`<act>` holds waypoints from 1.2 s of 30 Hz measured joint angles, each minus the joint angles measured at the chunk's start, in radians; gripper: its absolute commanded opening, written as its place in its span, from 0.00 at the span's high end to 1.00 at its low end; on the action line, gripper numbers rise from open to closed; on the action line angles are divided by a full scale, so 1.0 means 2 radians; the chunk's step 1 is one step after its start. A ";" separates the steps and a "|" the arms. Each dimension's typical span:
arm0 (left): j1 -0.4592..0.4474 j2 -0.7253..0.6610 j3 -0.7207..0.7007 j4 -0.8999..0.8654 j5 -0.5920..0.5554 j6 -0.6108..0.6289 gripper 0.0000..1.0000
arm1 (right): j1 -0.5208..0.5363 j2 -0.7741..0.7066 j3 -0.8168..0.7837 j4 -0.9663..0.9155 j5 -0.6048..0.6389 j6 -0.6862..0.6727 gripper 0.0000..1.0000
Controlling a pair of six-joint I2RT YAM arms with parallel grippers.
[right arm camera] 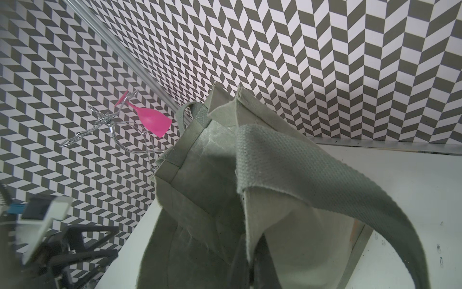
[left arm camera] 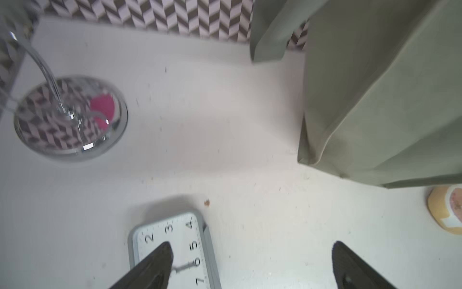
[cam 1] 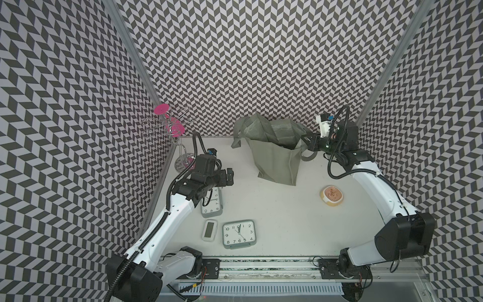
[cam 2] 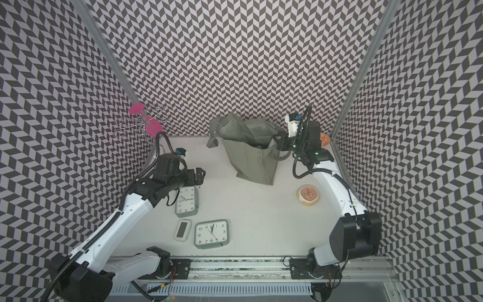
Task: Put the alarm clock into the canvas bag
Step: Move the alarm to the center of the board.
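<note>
Top views, both alike. Left hand [cam 1: 226,177], jaws spread wide and empty, hung above the worktop [cam 1: 287,222]. Alarm clock [cam 1: 213,206] lay face-up just below and behind its fingertips. Canvas bag [cam 1: 274,159] stood upright well ahead of that hand. Right hand [cam 1: 305,141] was pinched shut on the bag's rim.

Left wrist view. Left hand [left arm camera: 252,247] wide apart, holding nothing; one finger [left arm camera: 155,267] over the alarm clock [left arm camera: 185,235] face; canvas bag [left arm camera: 375,100] ahead.

Right wrist view. Right hand [right arm camera: 252,265] clamped on the canvas bag [right arm camera: 200,212] fabric edge.
</note>
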 measured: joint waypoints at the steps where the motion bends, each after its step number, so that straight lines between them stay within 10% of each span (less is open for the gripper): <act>1: 0.000 -0.002 -0.007 -0.010 0.000 -0.006 0.01 | 0.000 0.000 0.000 0.000 0.000 0.000 1.00; 19: -0.001 -0.019 -0.078 -0.181 0.038 -0.061 0.23 | -0.007 0.000 -0.001 0.000 -0.014 0.004 1.00; 21: -0.001 -0.006 -0.087 -0.187 0.048 -0.066 0.42 | -0.009 0.000 -0.002 0.001 -0.018 0.007 1.00; 36: -0.022 0.022 -0.119 -0.219 0.054 -0.133 0.28 | -0.028 -0.001 -0.013 0.012 -0.046 0.020 1.00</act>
